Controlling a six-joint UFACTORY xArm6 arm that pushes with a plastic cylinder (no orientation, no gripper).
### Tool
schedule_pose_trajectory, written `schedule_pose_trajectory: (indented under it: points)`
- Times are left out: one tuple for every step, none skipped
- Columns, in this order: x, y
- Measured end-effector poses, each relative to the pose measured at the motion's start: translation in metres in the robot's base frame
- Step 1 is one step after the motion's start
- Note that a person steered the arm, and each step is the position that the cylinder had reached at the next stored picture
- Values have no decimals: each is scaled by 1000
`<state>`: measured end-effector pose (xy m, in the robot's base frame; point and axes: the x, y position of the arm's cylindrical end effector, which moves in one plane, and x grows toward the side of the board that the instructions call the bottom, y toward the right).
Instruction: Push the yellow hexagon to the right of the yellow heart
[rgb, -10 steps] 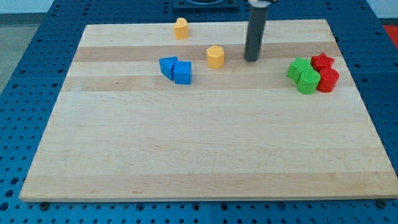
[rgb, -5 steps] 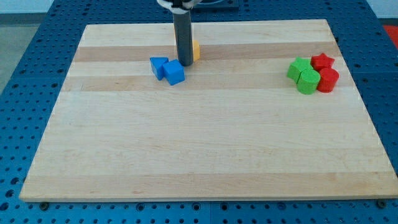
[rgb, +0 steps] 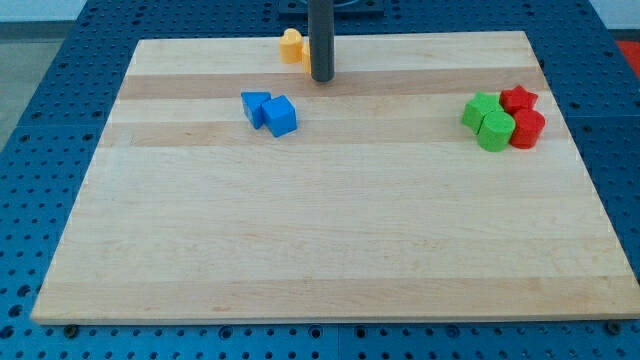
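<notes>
My tip (rgb: 321, 78) is standing beside the yellow heart (rgb: 291, 46), hiding the yellow hexagon (rgb: 308, 53). Claw absent, so no state to tell. Pushing further is risking knocking both off the surface (rgb: 320, 230).

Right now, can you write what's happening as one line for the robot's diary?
my tip: top of board | yellow block: just left of rod, partly hidden | yellow hexagon: cannot tell apart | blue blocks: below-left, together

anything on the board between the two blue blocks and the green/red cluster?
No. In the camera view only bare wood lies between the blue blocks and the green blocks with the red blocks. My tip sits farther toward the view's top.
</notes>
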<state>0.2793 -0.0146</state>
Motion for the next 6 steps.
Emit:
schedule_pose_trajectory:
  points:
    - [-15,0]
    - [-28,0]
    - [-26,0]
    - [-30,-2]
    - [-24,-2]
    - [27,11]
